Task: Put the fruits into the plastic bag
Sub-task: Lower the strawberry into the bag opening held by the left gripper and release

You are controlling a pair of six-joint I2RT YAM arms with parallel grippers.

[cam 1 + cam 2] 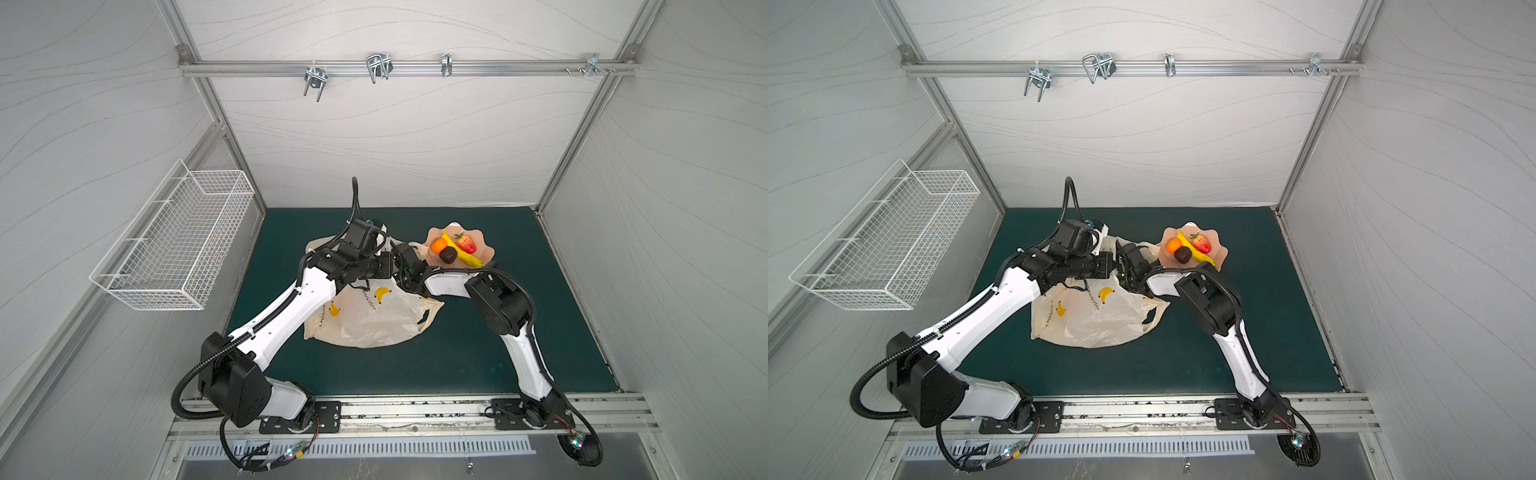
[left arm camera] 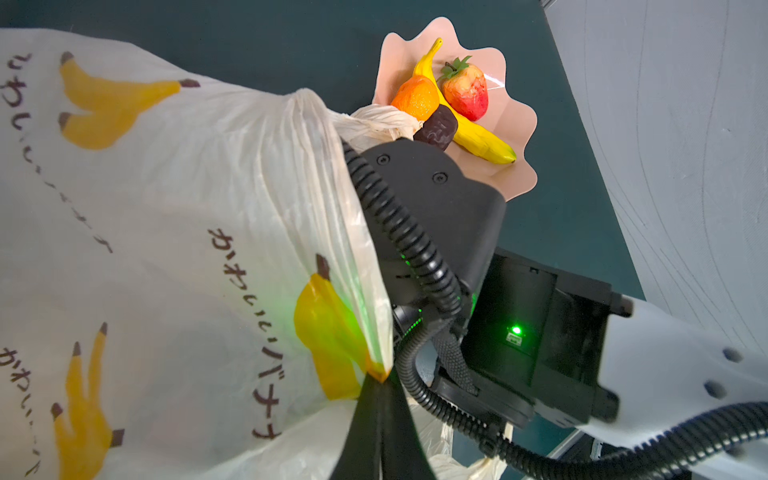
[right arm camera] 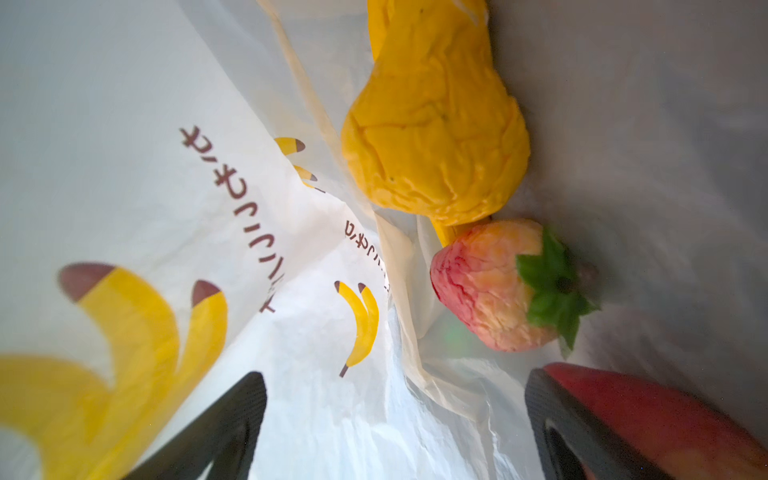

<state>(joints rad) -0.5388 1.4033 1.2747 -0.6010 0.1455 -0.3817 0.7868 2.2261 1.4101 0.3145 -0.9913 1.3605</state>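
A thin, cream plastic bag (image 1: 374,320) (image 1: 1096,324), crinkled and half see-through, printed with yellow bananas and dark lettering, lies slumped mid-table in both top views. One handle loop trails toward the right arm. From the right wrist its inside shows fruits, among them a creased yellow pear (image 3: 432,137) and, just beside it, a pale red strawberry (image 3: 486,286).

Four more fruits sit on a pink scalloped dish (image 1: 484,249) (image 2: 511,120) at the bag's far right: an orange (image 1: 437,247) (image 2: 415,97), a long banana (image 1: 463,255) (image 2: 478,137), a second strawberry (image 1: 466,243) (image 2: 465,93) and a dark brown piece (image 1: 448,254) (image 2: 438,129). The bag's bunched far handle lies against the dish's rim.

The green table (image 1: 486,349) is bare on the near side and to the right of the bag. Walls close it in on three sides, and a white wire basket (image 1: 178,249) hangs on the left wall, well apart.

The left claw (image 2: 377,384) is clenched on the bag's rim, the film drawn taut from the pinch. The right claw (image 3: 397,376) is inside the bag, released and spread wide, holding nothing. The pale red strawberry lies just ahead of one of its fingers (image 3: 540,415), the pear farther in. A blurred red shape lies against that finger; what it is cannot be told.
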